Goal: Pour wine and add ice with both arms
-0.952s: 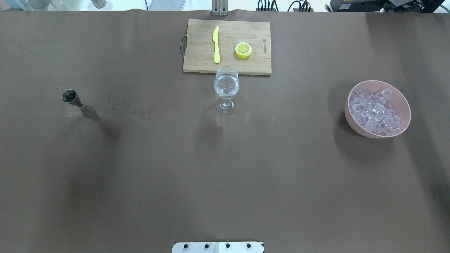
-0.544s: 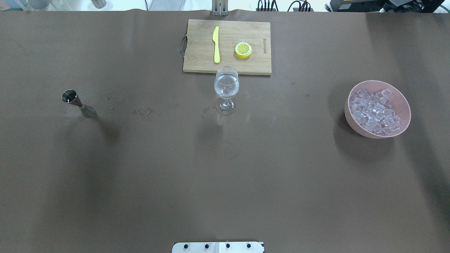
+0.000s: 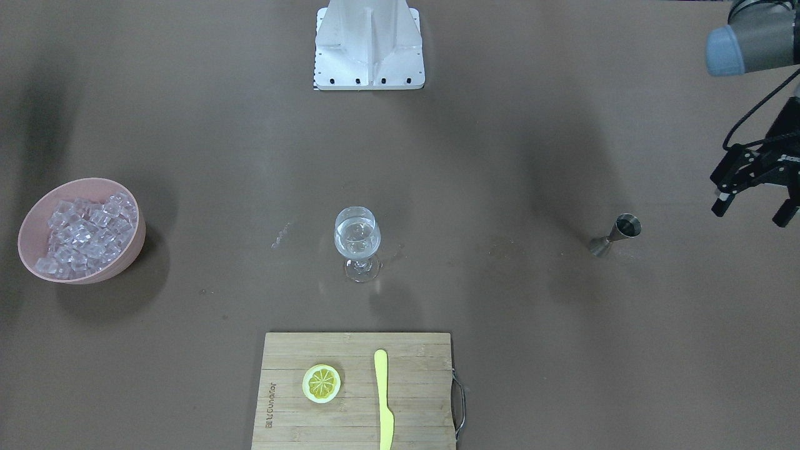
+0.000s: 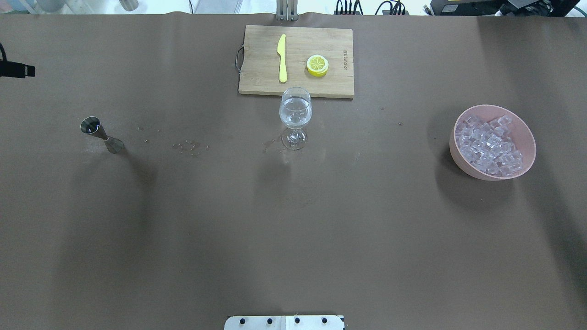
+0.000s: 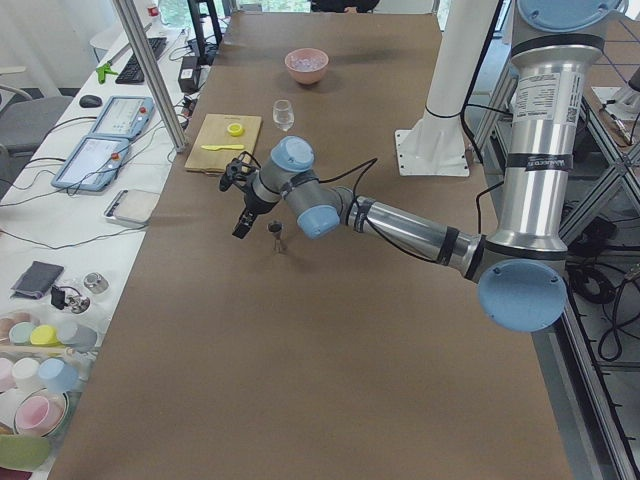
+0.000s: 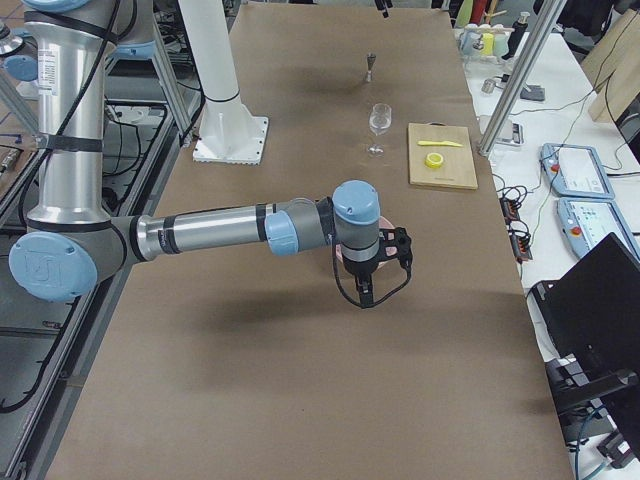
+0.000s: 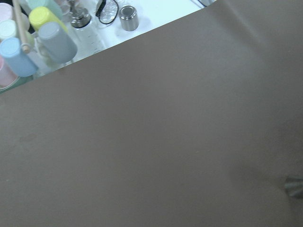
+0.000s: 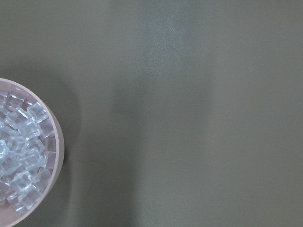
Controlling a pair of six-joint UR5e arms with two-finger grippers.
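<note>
Left arm's black two-finger gripper (image 3: 752, 211) newly enters overhead's edge, jaws spread, empty | right black gripper (image 6: 365, 293): we cannot tell.

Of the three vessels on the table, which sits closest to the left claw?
The steel jigger: the left claw hovers open near it, while the glass stands mid-table and the pink bowl sits at the opposite end.
</note>
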